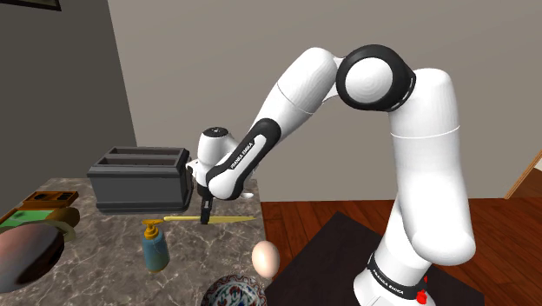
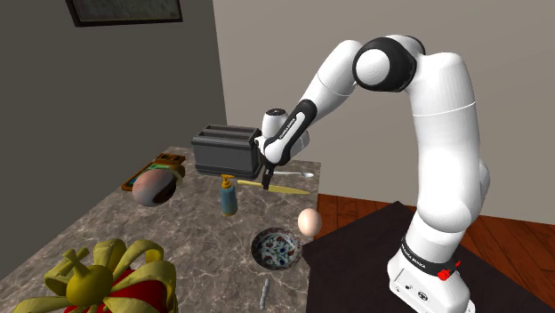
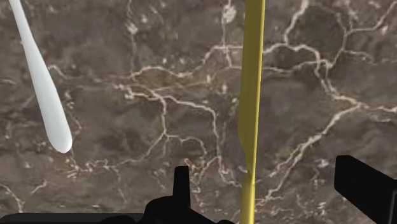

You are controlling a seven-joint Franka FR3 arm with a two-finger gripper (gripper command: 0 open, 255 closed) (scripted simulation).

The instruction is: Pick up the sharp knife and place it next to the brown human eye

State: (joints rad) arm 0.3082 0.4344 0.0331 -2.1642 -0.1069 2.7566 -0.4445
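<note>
A thin yellow knife [image 1: 233, 221] lies flat on the dark marble counter [image 1: 104, 239], in front of the toaster. My black gripper [image 1: 206, 214] hangs just above its middle, pointing down. In the wrist view the knife [image 3: 251, 95] runs between the fingers [image 3: 181, 191], closer to one of them, and the gripper [image 3: 273, 191] is open, touching nothing. The brown eye [image 1: 26, 252], a large glossy ball, rests at the shoulder view's far left; in the second exterior view the eye [image 2: 153, 187] sits left of the blue bottle.
A grey toaster [image 1: 139, 178] stands behind the knife. A blue bottle [image 1: 156, 248], an egg [image 1: 266, 258] and a patterned bowl [image 1: 230, 294] sit toward the counter's near edge. A white utensil [image 3: 41, 83] lies beside the knife. A gold and red crown occupies the near corner.
</note>
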